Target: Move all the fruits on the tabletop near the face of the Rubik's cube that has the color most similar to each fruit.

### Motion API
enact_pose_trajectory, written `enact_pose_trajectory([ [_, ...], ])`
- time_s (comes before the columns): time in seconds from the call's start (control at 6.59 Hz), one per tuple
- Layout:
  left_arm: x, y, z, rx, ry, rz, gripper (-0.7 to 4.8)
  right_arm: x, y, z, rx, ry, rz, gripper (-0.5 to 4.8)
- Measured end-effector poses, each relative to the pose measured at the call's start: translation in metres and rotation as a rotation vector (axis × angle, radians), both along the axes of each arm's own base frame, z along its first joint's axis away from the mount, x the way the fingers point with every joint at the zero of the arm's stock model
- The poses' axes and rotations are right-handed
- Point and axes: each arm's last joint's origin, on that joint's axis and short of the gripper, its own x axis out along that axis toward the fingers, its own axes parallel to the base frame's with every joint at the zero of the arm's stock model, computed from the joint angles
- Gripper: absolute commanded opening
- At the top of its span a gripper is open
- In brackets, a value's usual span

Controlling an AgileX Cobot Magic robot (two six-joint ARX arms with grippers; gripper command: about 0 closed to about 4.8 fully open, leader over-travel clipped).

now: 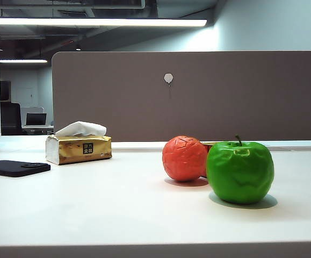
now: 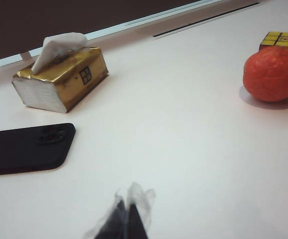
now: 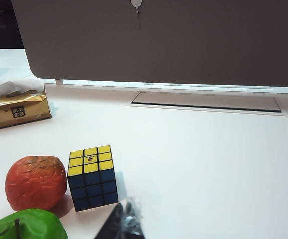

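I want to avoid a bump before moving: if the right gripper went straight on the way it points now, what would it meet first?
Probably the dark panel at the back of the table. In the right wrist view the right gripper sits well above the Rubik's cube and to its right, so it should pass clear of it. Depth is unclear.

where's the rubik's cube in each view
Exterior view: the Rubik's cube is almost hidden, only a red sliver showing between the red-orange fruit and the green apple.
Left wrist view: top right corner, yellow top face, behind the fruit.
Right wrist view: lower centre-left, yellow top, blue side.
Shared landmark: the red-orange fruit, beside the cube in all three.
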Motion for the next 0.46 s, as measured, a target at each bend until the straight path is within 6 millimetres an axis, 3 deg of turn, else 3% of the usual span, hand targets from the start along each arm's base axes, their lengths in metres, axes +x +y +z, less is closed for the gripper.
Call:
enact_pose_trajectory([
  [0.3,0.001,0.003,0.001,0.011,-0.022,0.117,-0.05,0.001,-0.004,0.001,-0.066,-0.032,-0.091,-0.01],
  [0.46,0.004,0.010,0.003,-0.022,-0.031,0.223,-0.05,0.003,-0.020,0.009,-0.057,-0.103,-0.222,-0.01],
])
